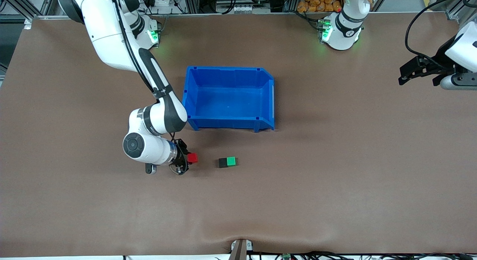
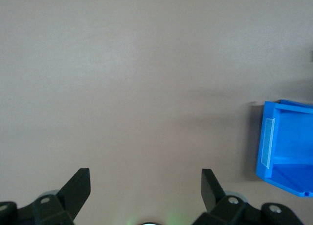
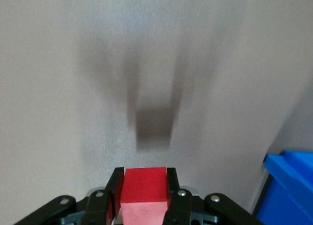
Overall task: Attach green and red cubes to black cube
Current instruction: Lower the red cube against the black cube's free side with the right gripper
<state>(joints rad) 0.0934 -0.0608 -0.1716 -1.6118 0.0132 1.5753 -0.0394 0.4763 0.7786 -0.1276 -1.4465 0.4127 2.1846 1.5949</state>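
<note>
Red cube [image 1: 192, 157] sits clamped between the fingers of the right gripper [image 1: 185, 158], held up off the table [image 1: 335, 185] toward the right arm's end, over bare brown surface that lies nearer to the front camera than the blue bin [image 1: 193, 99]. In the right wrist view the red cube [image 3: 144, 188] fills the gap between the two black fingers [image 3: 116, 186], which press flat against its sides, and its shadow falls on the table below. Next along, well apart from the held cube, the black cube [image 1: 223, 162] and the green cube [image 1: 231, 161] rest on the table touching side by side, the black one toward the right arm's end and the green one toward the left arm's end; both lie nearer to the front camera than the bin. The bin stands about mid-table, with one corner of it [image 2: 286, 146] also showing in the left wrist view. At the left arm's end of the table the left gripper [image 1: 417, 71] waits, raised over bare table well away from the cubes, its fingers [image 2: 78, 186] spread wide with nothing between them.
</note>
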